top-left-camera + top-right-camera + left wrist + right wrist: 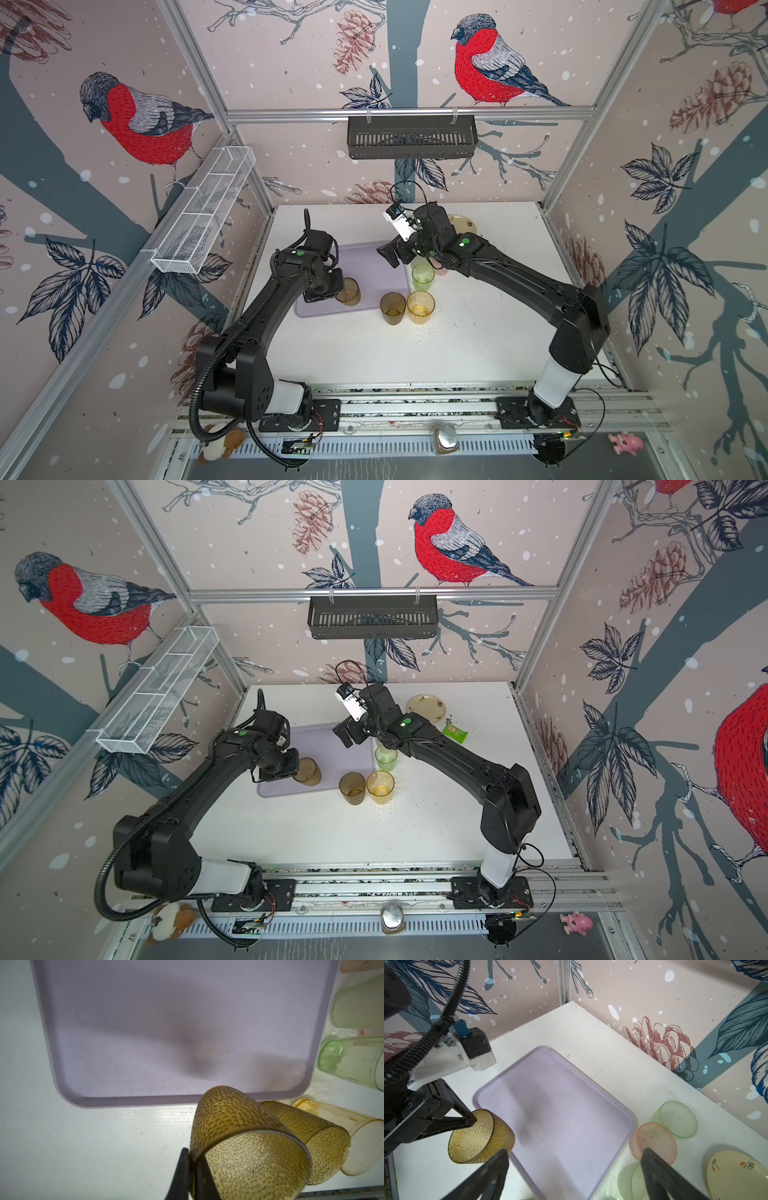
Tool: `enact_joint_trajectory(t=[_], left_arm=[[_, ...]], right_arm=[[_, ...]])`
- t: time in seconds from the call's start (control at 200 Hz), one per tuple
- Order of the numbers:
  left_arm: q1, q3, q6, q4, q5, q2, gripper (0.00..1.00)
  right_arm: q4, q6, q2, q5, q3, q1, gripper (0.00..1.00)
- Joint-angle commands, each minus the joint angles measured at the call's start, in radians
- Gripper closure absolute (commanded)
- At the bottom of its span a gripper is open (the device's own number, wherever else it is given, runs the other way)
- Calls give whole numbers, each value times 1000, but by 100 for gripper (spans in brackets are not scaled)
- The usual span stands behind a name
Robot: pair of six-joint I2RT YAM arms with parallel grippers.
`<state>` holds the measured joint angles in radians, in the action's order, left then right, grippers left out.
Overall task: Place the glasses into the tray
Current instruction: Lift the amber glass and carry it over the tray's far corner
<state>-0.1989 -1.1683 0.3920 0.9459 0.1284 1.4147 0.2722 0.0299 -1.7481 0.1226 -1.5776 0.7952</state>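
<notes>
Left gripper (473, 1121) clamped on rim of brown glass (481, 1138) by near edge of tray (560, 1105). Right gripper (575, 1159) spread wide, empty. Glass seemed light, stiff, slick; rim pinch suited.

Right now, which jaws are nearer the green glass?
Right. The right jaws hang open beside the green glass; the left jaws hold a brown glass farther off, by the tray.

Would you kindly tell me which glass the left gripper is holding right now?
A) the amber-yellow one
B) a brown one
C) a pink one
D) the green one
B: the left gripper is closed on the rim of a dotted brown glass, while the green glass and the amber-yellow glass stand untouched on the table.
</notes>
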Motion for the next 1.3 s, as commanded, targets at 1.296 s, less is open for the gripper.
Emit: enact_joint_trajectory(t=[1.296], left_arm=[[152,-685,74,167,-213,507,100]], right_arm=[[-1,24,-3,-9,-33,5,0]])
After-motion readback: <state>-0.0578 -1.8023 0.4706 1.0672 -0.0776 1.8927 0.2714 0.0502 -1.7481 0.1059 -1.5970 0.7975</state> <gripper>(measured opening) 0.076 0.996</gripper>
